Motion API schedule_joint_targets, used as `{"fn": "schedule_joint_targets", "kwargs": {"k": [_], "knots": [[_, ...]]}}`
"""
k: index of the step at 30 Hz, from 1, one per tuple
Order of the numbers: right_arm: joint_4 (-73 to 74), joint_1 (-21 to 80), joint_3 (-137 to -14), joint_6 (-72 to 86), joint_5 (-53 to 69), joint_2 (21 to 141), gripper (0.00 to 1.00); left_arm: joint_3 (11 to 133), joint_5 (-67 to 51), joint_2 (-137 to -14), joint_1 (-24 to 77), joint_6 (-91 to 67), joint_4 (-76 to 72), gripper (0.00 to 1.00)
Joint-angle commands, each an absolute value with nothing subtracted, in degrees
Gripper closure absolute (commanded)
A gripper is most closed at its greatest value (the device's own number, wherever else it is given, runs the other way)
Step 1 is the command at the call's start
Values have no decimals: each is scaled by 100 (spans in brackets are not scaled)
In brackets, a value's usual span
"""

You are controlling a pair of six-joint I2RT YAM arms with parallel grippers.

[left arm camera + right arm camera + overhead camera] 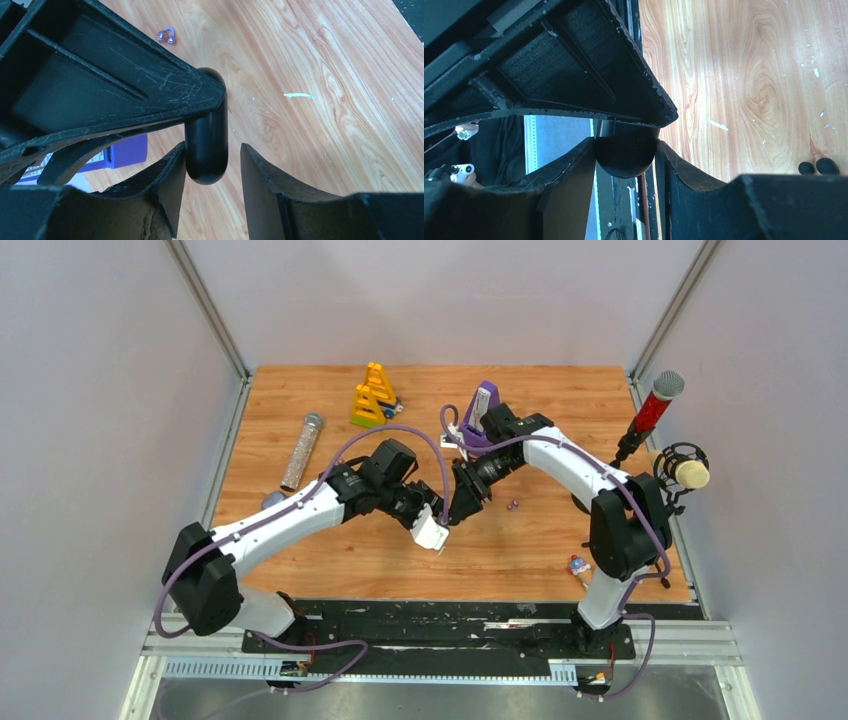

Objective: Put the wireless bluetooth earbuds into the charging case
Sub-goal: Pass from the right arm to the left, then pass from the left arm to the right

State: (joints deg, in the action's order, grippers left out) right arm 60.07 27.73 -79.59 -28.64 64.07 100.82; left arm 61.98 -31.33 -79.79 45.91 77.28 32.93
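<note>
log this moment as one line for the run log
object: charging case | right gripper: shut on it | left gripper: open around it, one finger touching

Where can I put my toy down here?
Bare wood: the near strip between the left arm and right arm, and the back right corner between the purple stand and the red microphone. Crowded: the middle, where the left gripper and right gripper meet.

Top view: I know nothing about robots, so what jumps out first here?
Two arms meet over the middle of the wooden table: the right gripper pinches a glossy black charging case, and the open left gripper brackets it too. A red microphone stands beside the table's right edge, a yellow toy at the far side.
</note>
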Motion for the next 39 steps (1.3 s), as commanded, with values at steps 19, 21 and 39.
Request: {"fn": "schedule_joint_targets", "kwargs": {"k": [19, 21, 39], "knots": [[6111, 2794, -8196, -3191, 6561, 9994, 24, 6093, -3095, -8068, 4737, 6541, 2585, 89], [6108, 2722, -8181, -3221, 6415, 9822, 14, 5988, -3099, -7986, 4731, 6371, 2447, 91], [1262, 2159, -4926, -2457, 4689, 6363, 0, 5616, -5341, -8029, 3747, 2335, 153, 98]]}}
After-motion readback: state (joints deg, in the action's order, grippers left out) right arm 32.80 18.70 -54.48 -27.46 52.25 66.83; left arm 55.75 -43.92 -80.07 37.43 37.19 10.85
